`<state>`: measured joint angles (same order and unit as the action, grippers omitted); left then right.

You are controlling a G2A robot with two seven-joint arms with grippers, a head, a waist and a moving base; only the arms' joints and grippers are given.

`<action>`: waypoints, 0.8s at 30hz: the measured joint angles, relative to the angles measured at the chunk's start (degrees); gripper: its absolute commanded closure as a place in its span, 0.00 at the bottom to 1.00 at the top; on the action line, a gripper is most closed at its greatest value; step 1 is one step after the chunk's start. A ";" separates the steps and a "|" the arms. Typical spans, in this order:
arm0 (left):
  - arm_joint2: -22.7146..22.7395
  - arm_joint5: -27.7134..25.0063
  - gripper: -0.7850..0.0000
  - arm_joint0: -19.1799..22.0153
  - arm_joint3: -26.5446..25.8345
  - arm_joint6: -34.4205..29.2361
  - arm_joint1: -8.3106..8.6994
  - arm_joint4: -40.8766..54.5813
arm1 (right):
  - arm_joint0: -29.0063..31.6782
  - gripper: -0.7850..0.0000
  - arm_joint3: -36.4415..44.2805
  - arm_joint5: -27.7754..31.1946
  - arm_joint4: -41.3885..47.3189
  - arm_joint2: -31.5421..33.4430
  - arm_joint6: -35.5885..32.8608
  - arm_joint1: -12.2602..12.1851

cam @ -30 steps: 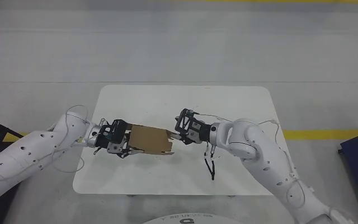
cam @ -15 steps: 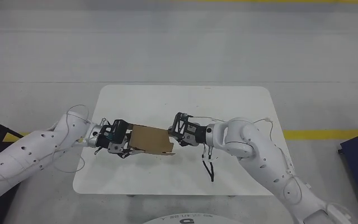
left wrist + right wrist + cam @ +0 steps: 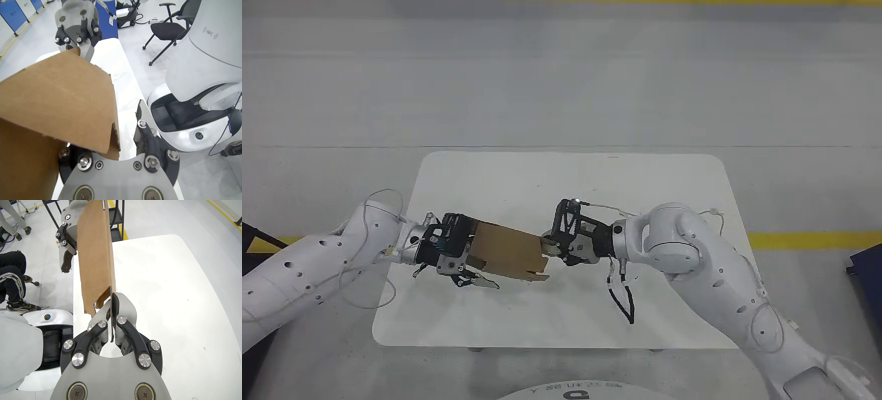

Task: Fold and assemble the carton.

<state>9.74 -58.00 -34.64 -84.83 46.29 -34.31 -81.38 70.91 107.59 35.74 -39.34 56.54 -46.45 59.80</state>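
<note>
A flat brown carton (image 3: 507, 252) hangs above the white table (image 3: 642, 190) between my two grippers. My right gripper (image 3: 112, 298) is shut on the carton's (image 3: 94, 256) end edge, which stands on edge in that view. My left gripper (image 3: 468, 268) is at the carton's other end and stands open. In the left wrist view one of its fingers (image 3: 142, 115) sits well clear of the carton (image 3: 56, 98), and the other is hidden under the cardboard. The right gripper (image 3: 79, 43) shows at the carton's far end there.
A black cable (image 3: 622, 300) hangs from the right arm over the table's near side. The table's far half and right side are bare. Office chairs and blue partitions stand on the floor beyond the table.
The left gripper's near finger has swung out from the carton. The right gripper has moved a little to the left, and the carton has shifted left with it.
</note>
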 measured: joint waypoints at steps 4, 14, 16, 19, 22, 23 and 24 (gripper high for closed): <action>0.00 0.00 0.91 -0.35 -0.16 0.00 -0.08 -2.23 | -0.08 1.00 0.04 0.06 0.97 0.16 -0.03 -0.14; 0.00 0.00 1.00 0.07 0.12 0.00 -0.22 -5.06 | 0.13 1.00 0.35 -0.26 1.68 0.46 0.14 -0.49; 0.00 0.00 1.00 0.24 0.08 0.00 -0.22 -4.84 | 0.18 1.00 0.47 -0.25 1.76 0.47 0.20 -0.56; 0.00 0.00 1.00 0.53 -0.16 -0.01 -0.19 -4.49 | 0.22 1.00 0.65 -0.14 1.81 0.44 0.10 -0.67; 0.00 0.00 1.00 0.86 -0.99 -0.01 -0.01 -3.61 | 0.25 1.00 0.77 -0.21 1.73 0.44 0.08 -0.76; 0.00 0.00 1.00 0.94 -1.31 -0.01 0.10 -3.25 | 0.28 0.93 0.81 -0.18 1.68 0.40 -0.04 -0.80; 0.00 0.00 1.00 1.08 -1.72 0.00 0.30 -2.69 | 0.30 0.75 0.89 0.08 1.54 0.27 -0.51 -0.87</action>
<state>9.74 -58.00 -33.55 -86.54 46.28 -34.00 -84.07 71.21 108.47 35.83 -37.81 56.81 -46.96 58.94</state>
